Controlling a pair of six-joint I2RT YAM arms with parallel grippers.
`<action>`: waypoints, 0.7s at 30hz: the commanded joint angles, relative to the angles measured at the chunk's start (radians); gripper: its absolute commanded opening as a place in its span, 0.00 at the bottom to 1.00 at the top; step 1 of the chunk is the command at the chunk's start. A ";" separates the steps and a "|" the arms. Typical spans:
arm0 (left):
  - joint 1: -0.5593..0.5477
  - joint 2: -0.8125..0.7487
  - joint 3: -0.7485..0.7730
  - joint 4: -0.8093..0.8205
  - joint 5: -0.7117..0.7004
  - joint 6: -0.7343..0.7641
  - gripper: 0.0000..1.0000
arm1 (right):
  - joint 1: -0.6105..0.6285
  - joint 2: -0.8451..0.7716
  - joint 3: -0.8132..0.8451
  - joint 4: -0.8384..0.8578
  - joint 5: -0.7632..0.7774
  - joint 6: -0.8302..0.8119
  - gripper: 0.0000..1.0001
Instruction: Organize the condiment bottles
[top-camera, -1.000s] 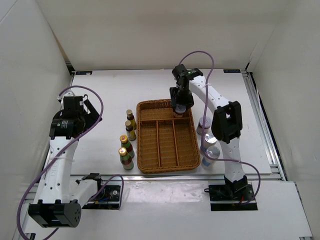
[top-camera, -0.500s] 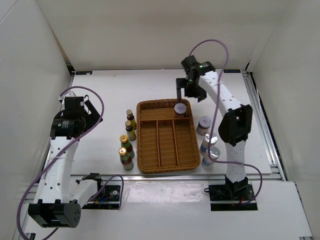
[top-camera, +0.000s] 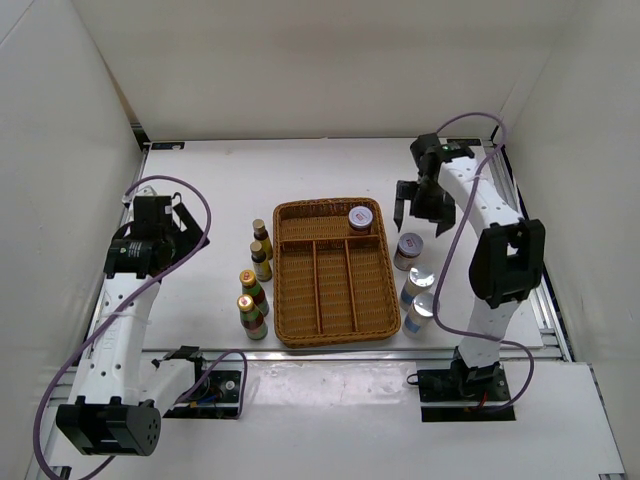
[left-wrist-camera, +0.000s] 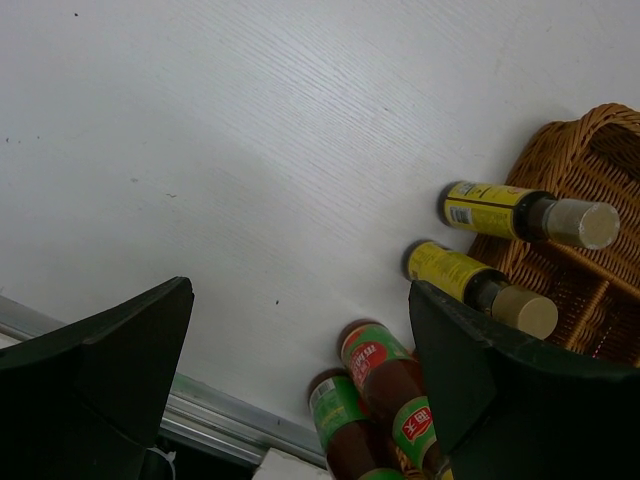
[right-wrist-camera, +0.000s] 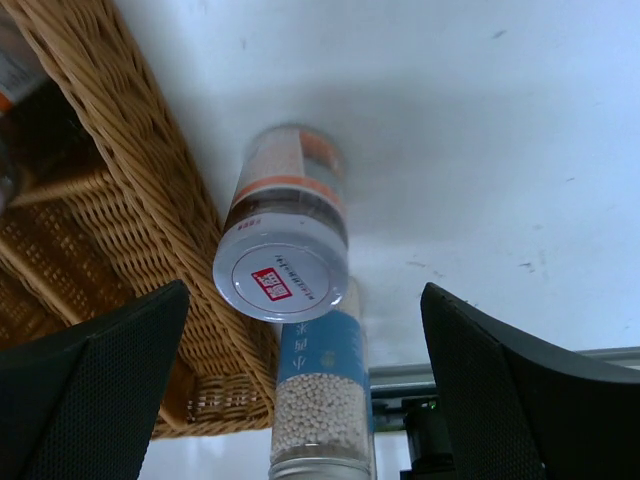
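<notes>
Change: I've released one purple-lidded jar (top-camera: 361, 217); it now stands in the wicker tray's (top-camera: 335, 341) far compartment.
Right gripper (top-camera: 420, 208): jaws wide, empty, swung out over the second purple-lidded jar (top-camera: 408, 246) beside the tray.
Left gripper (left-wrist-camera: 300, 320): wide, empty, above bare table left of the gold-capped bottles (left-wrist-camera: 480, 250).
Meaning: one in; seven outside, I judge.

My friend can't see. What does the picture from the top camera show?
A brown wicker tray sits mid-table with one purple-lidded jar in its far compartment. Four dark bottles stand to its left, another jar and two pale bottles to its right.
</notes>
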 joint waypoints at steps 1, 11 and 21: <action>-0.005 -0.021 -0.003 0.014 0.028 -0.011 1.00 | 0.010 -0.001 -0.040 0.024 -0.061 0.009 1.00; -0.024 -0.021 -0.003 0.014 0.019 -0.011 1.00 | 0.029 0.035 -0.154 0.106 -0.050 0.009 0.93; -0.024 -0.021 -0.003 0.034 0.028 -0.002 1.00 | 0.038 0.006 -0.093 0.109 -0.024 0.019 0.22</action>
